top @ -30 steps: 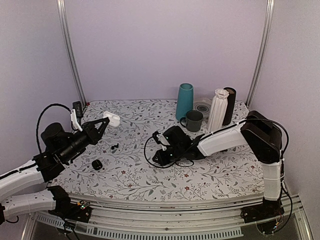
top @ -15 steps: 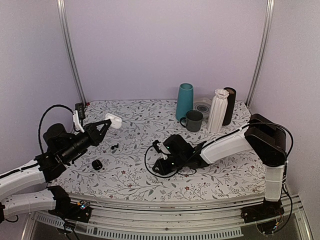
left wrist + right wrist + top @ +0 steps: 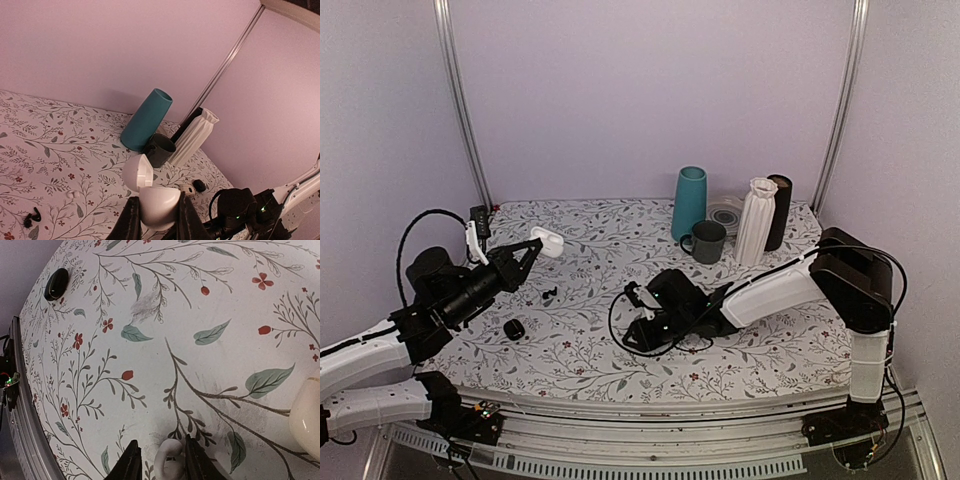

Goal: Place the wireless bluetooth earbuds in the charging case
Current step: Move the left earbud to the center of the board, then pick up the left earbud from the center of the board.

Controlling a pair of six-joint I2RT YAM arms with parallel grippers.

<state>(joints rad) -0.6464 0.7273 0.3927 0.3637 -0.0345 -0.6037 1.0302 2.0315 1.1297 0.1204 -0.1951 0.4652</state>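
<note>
The right gripper has sunk to the table, yet the dark earbuds lie uninserted below the open charging case, which the left gripper clamps aloft, while well right of it the right fingers straddle a small white piece, grip unclear.
</note>
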